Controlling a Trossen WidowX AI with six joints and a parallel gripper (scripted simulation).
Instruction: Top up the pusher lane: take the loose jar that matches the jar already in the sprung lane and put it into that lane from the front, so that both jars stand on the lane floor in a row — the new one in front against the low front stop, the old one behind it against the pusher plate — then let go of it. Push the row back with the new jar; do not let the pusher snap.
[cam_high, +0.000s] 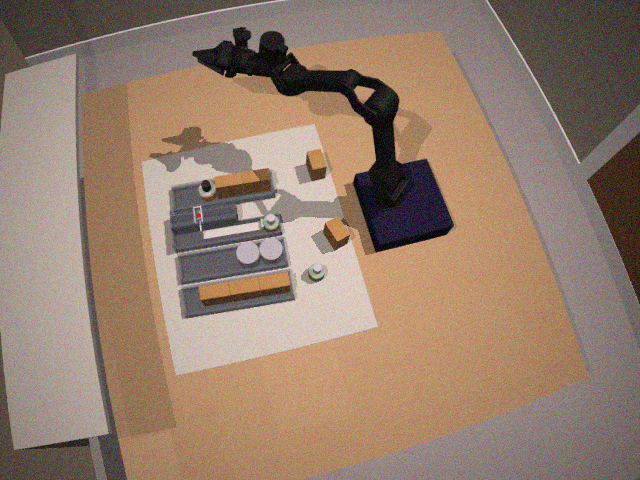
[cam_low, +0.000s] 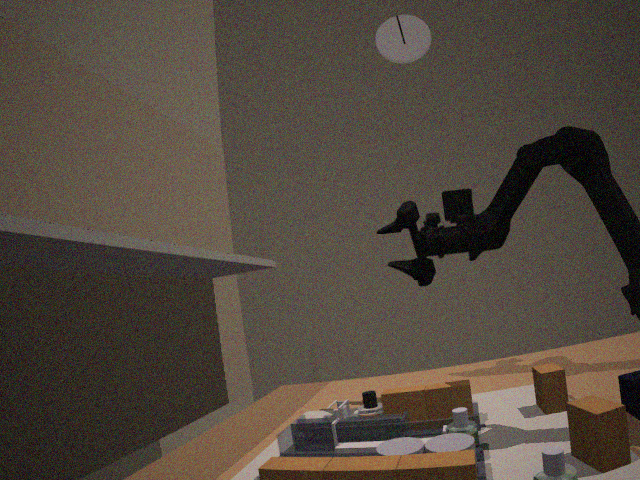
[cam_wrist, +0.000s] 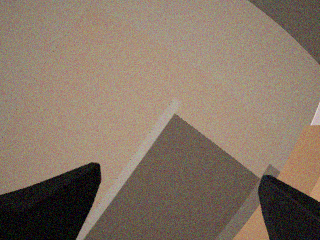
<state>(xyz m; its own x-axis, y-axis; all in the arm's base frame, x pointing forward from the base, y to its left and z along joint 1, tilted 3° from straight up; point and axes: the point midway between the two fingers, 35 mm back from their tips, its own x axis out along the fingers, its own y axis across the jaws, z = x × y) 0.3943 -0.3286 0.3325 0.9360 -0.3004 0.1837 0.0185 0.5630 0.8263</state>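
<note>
The sprung lane (cam_high: 227, 241) is a grey channel. One pale green jar with a white lid (cam_high: 270, 222) (cam_low: 460, 417) stands in it at its front end, close to the front stop. A white strip (cam_high: 230, 230) runs along the lane behind it to the thin pusher plate, which is hard to make out. A loose jar of the same look (cam_high: 316, 271) (cam_low: 553, 462) stands upright on the white mat (cam_high: 268, 351), in front of the lanes. My gripper (cam_high: 195, 53) (cam_low: 383, 248) (cam_wrist: 182, 180) is open and empty, high up and far from both jars.
Beside the sprung lane are a lane with two white-topped round items (cam_high: 247, 253), lanes with brown boxes (cam_high: 244, 290) (cam_high: 241, 183), and a black-capped jar (cam_high: 206, 189). Two loose brown boxes (cam_high: 315, 165) (cam_high: 336, 233) stand on the mat. A raised pale shelf (cam_high: 46, 258) is at the left.
</note>
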